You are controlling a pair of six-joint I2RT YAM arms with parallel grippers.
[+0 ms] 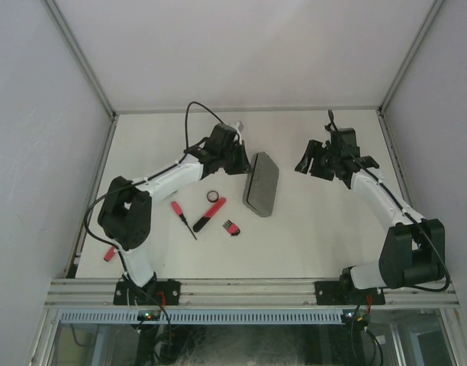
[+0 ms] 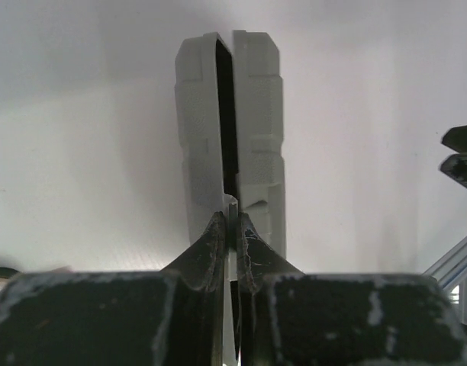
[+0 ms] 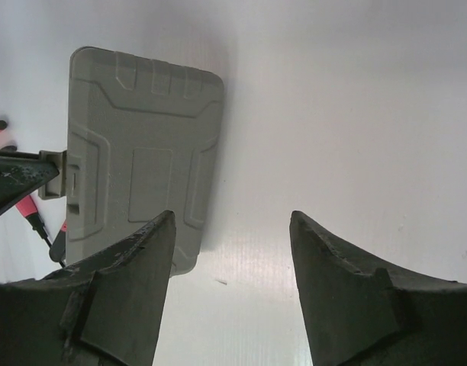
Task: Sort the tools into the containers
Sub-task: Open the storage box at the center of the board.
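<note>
The grey case (image 1: 262,185) lies mid-table, its two halves (image 2: 256,122) a narrow slit apart. My left gripper (image 1: 244,162) is at the case's left edge, shut on a thin tab (image 2: 232,204) of it; the same tab (image 3: 56,174) shows in the right wrist view. My right gripper (image 1: 310,166) hangs to the right of the case (image 3: 142,160), open (image 3: 230,217) with only bare table between its fingers. To the left of the case lie a red screwdriver (image 1: 182,216), a black ring (image 1: 213,196), a red-black tool (image 1: 209,214) and a hex key set (image 1: 232,226). Something red (image 1: 109,254), perhaps the pliers, sits at the table's left edge.
White walls with metal posts (image 1: 79,57) close in the table at the back and both sides. An aluminium rail (image 1: 249,290) runs along the front edge between the two arm bases.
</note>
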